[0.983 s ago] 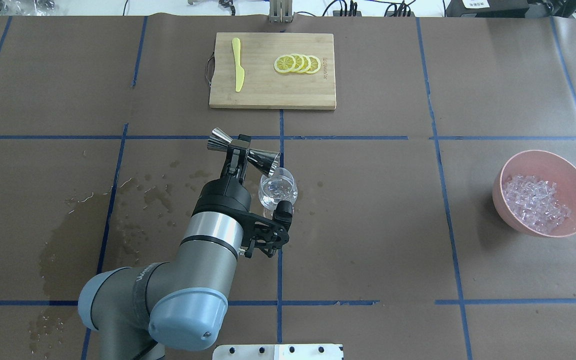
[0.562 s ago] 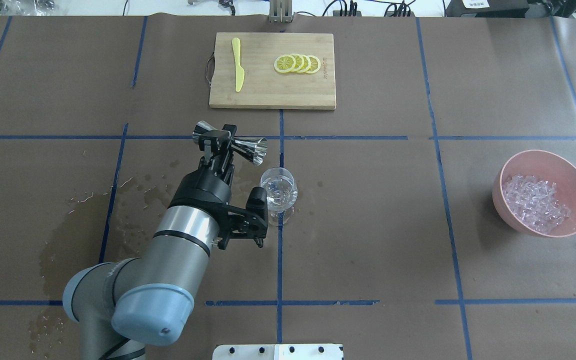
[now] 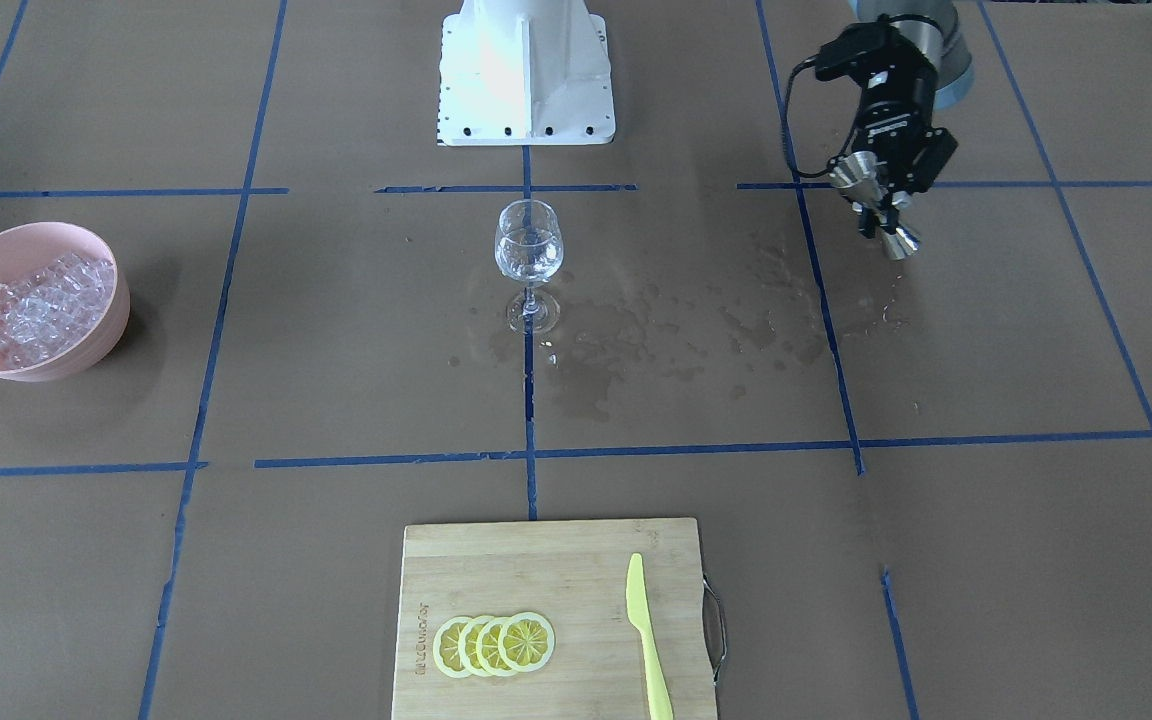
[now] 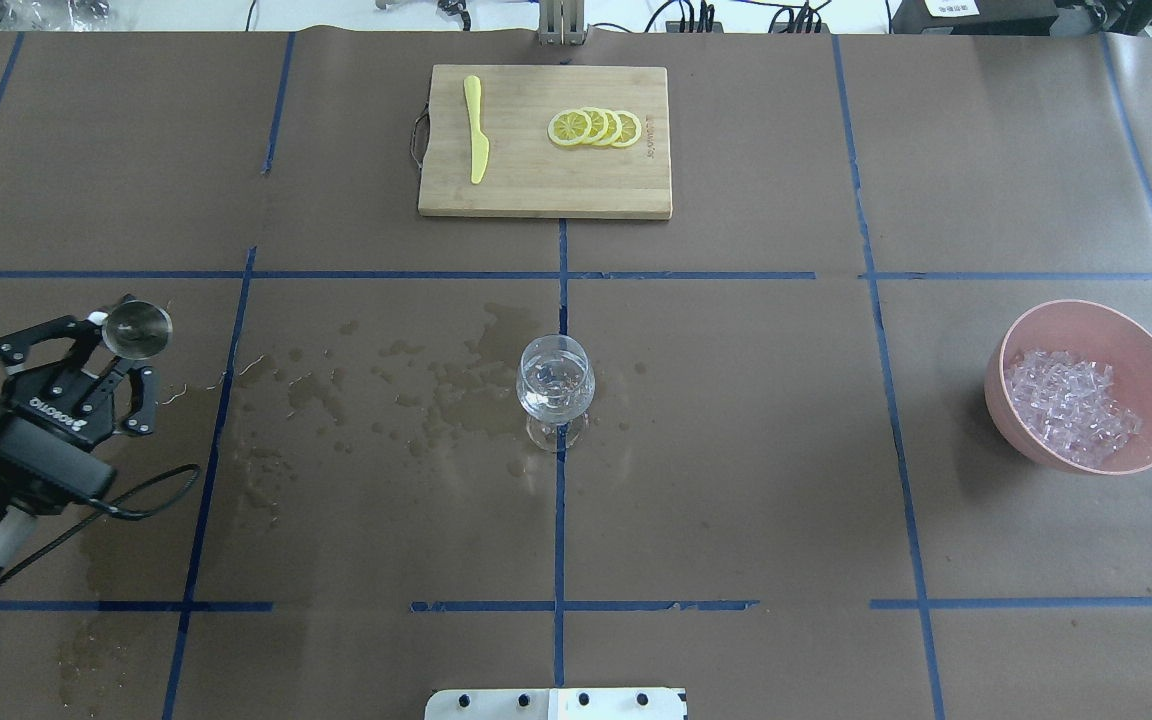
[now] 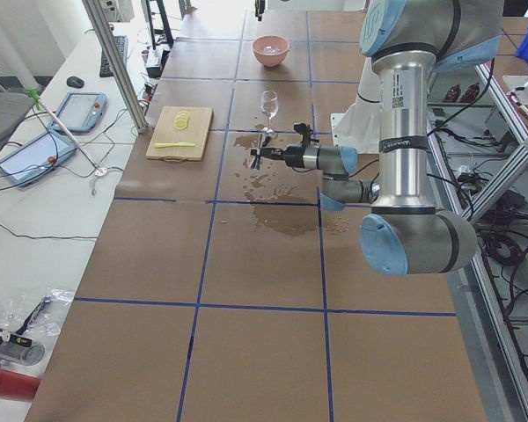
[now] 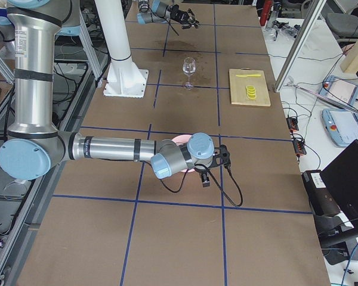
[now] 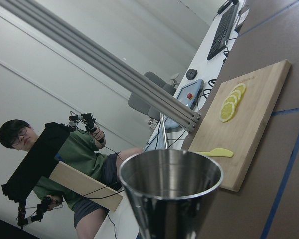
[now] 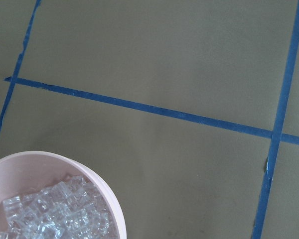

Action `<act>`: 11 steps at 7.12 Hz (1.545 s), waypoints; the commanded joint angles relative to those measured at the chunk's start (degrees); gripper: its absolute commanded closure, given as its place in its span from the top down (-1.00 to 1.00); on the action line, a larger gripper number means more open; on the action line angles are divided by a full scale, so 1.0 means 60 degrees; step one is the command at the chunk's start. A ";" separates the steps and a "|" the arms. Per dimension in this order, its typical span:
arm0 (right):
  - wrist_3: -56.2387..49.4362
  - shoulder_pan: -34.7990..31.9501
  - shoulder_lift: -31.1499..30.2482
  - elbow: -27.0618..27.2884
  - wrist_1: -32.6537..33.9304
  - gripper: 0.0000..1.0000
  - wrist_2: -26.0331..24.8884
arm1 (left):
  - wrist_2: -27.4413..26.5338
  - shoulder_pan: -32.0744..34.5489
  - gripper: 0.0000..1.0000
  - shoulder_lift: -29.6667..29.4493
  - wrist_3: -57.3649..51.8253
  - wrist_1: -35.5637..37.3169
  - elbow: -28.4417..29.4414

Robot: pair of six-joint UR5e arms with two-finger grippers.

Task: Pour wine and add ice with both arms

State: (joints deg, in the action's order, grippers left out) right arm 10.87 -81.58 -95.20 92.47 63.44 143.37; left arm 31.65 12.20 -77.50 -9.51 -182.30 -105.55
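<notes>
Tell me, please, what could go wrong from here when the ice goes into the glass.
The wine glass is tall-stemmed and stands on a wet table; ice dropped in could splash or tip it. The jigger in the left gripper may slide if set down on a wet patch.

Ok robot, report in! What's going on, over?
Left gripper shut on jigger, clear of the glass. Wine in glass; ice in pink bowl. Right gripper by bowl, empty, open or shut unclear. Wet patches beside glass.

bowl point(image 4: 1096, 330) pink | ice point(image 4: 1071, 405) clear | knife point(image 4: 476, 130) yellow | jigger point(image 4: 137, 330) silver | table point(image 4: 736, 450) brown, blue grid
</notes>
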 commanded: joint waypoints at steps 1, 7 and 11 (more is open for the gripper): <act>0.0019 0.0002 -0.0055 0.0028 -0.0245 1.00 -0.0004 | 0.0014 0.0002 -1.00 0.1662 0.0894 -0.1051 0.0612; 0.0019 0.0002 -0.0129 0.0087 -0.0392 1.00 0.0011 | 0.0951 -0.0320 -1.00 0.1157 0.8903 -0.0482 0.1668; 0.0019 0.0002 -0.0143 0.0072 -0.0392 1.00 0.0026 | 0.0426 -0.0745 -1.00 -0.0176 1.0257 -0.0379 0.2695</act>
State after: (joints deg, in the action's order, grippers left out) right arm 10.95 -81.56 -96.05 92.91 61.08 143.46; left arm 35.77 7.95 -76.16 52.00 -184.60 -90.31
